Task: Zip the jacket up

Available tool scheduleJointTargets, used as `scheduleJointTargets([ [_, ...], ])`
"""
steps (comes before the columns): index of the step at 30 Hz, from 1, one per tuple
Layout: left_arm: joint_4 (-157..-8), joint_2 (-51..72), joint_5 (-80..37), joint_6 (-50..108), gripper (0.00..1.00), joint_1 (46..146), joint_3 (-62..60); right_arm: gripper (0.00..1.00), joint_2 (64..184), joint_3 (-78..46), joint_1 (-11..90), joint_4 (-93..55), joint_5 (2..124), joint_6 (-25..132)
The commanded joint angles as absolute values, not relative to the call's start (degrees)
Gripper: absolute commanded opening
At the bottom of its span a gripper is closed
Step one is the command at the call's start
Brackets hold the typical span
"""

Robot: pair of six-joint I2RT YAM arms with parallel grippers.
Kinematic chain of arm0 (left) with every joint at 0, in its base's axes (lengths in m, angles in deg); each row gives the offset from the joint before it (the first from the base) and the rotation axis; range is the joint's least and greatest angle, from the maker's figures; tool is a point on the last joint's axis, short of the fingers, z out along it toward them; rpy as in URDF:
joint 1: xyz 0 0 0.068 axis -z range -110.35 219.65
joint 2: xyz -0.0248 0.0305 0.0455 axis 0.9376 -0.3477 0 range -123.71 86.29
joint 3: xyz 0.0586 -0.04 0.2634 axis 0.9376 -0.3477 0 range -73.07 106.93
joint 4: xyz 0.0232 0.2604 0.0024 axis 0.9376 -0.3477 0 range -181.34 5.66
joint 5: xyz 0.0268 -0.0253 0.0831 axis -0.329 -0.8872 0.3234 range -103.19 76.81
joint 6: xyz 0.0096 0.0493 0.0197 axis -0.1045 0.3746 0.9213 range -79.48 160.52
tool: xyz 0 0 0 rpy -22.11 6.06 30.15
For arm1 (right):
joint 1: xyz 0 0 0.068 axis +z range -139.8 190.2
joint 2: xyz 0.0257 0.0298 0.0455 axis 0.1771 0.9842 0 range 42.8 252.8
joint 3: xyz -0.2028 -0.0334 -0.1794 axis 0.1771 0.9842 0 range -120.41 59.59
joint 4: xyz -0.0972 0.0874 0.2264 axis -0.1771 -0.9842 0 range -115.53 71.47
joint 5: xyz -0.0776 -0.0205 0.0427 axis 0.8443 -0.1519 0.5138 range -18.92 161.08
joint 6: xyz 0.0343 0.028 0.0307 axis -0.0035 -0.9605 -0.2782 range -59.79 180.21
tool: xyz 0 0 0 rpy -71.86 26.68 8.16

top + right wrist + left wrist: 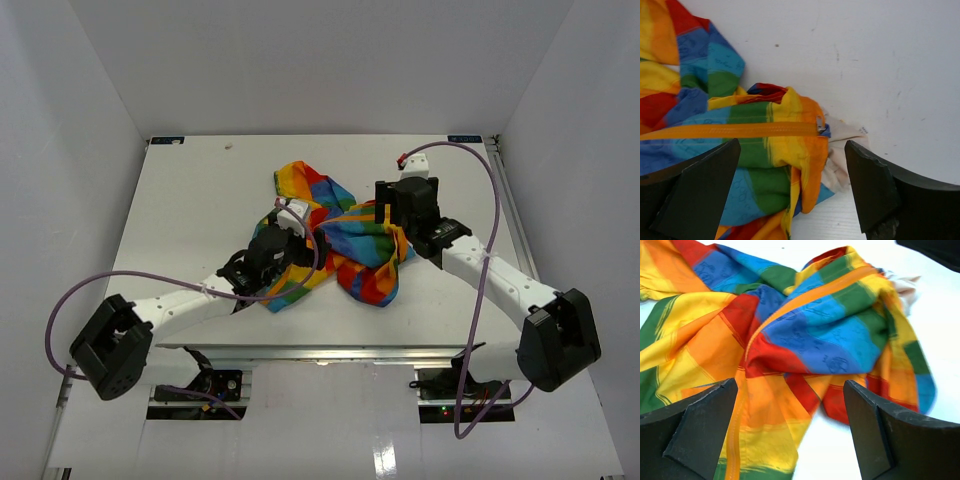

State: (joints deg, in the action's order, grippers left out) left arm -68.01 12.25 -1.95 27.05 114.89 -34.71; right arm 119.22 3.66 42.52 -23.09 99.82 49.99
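Top view: the jacket [355, 265] lies crumpled on the table [190, 200], not spread flat. The left gripper [290, 240] hangs over the jacket's near-left folds, and the right gripper [385, 222] is at its right edge. Left wrist view: the fingers [695, 430] are spread wide with nothing between them; beneath the gap the orange zip tape [805, 297] crosses the jacket as one closed line. Right wrist view: the fingers [875, 190] are equally wide and empty; the zip slider [821, 124] sits at the tape's end, beside the cream lining [842, 132], just ahead of the gap. Judged from this, zipping looks finished or nearly so; the zip's bottom end is not visible
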Motion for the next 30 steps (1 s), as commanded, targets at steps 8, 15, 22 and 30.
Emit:
scheduleJointTargets([
  [8, -76.8, 29.63, -11.32, 24.23, 0.98, 116.72, -37.42, 0.9, 98.56, 11.2, 48.46, -30.63, 90.52, 41.62],
  [15, -61.86, 39.5, -11.28, 24.82, 0.98, 117.35, -51.63, 0.9, 81.53, 22.54, 48.96, -28.57, 84.65, 41.38],
  [22, -60.08, 45.45, -11.35, 25.96, 0.98, 117.29, -54.34, 0.9, 75.8, 23.96, 48.96, -28.16, 84.12, 42.77],
  [30, -60.26, 46.47, -13.02, 26.37, 0.98, 117.29, -54.0, 0.9, 74.35, 24.08, 48.96, -29.65, 85.67, 42.37],
])
